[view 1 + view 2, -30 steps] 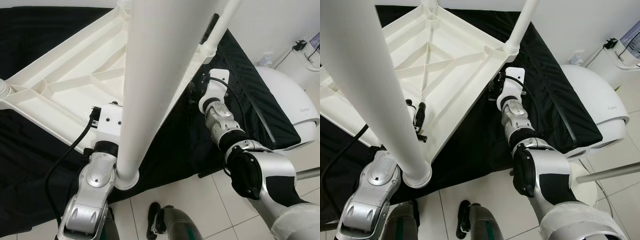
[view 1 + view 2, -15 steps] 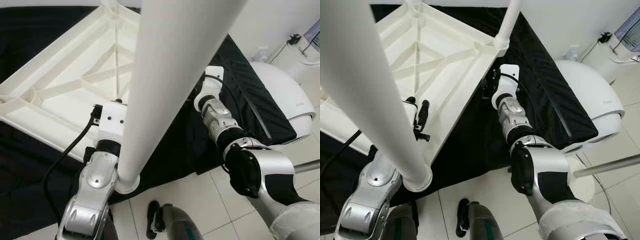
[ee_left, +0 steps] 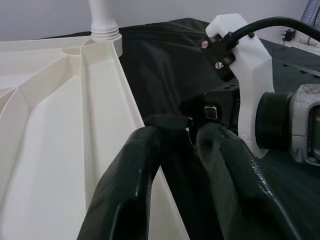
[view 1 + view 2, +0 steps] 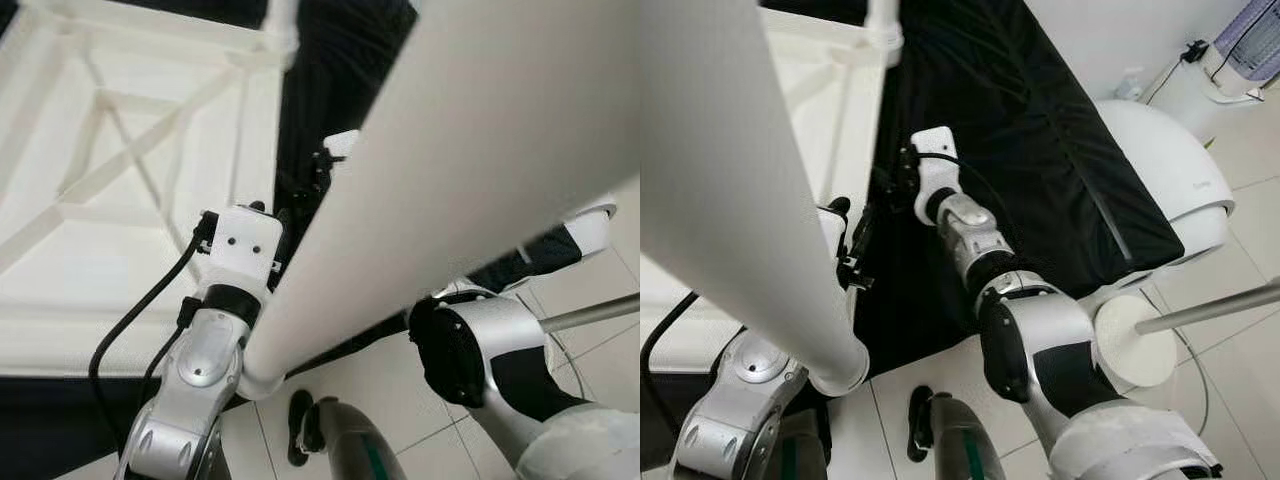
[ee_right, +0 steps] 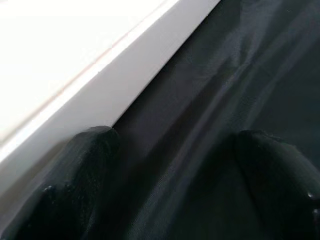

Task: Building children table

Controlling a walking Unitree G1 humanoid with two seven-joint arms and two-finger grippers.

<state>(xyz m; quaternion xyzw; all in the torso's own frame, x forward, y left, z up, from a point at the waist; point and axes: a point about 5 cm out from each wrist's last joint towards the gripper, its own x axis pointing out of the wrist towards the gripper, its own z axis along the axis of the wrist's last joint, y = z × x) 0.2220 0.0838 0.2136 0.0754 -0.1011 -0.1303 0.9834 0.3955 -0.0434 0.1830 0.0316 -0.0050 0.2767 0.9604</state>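
**Upturned table: grip the rim, not the legs**

Handling, my read: the table [image 4: 845,110] is moulded white plastic, hollow ribbed underside, so likely light and fairly stiff, but big and awkward. The smooth glossy skin looks slippery for hard black fingers. Legs are long tubes pushed or screwed into corner sockets; loading them sideways could lever a socket, so I wouldn't lift by them. Best hold is the straight edge rim, pinched across its wall near a corner where the ribs stiffen it.

Looks: it lies upside down on a black cloth [image 4: 1040,150], filling the upper left of both eye views. Diagonal ribs cross the underside. One leg [image 4: 740,220] rises toward the camera and sweeps across the frame, its flared end at lower centre-left. Another leg [image 4: 883,25] stands in its threaded collar at the top of the frame.

Grippers:
- left gripper [image 3: 175,135]: at the table's right-hand edge, left of centre in the right eye view. Fingers nearly together, tips almost meeting just beside the rim; I can't tell whether they pinch the rim or just sit against it.
- right gripper [image 5: 170,165]: over the cloth just beside the same edge, centre of the right eye view. Fingers spread apart, one fingertip [image 5: 85,150] against the rim wall, the other on the cloth, nothing held.

White domed appliance [image 4: 1170,190] sits on the tiles at right.
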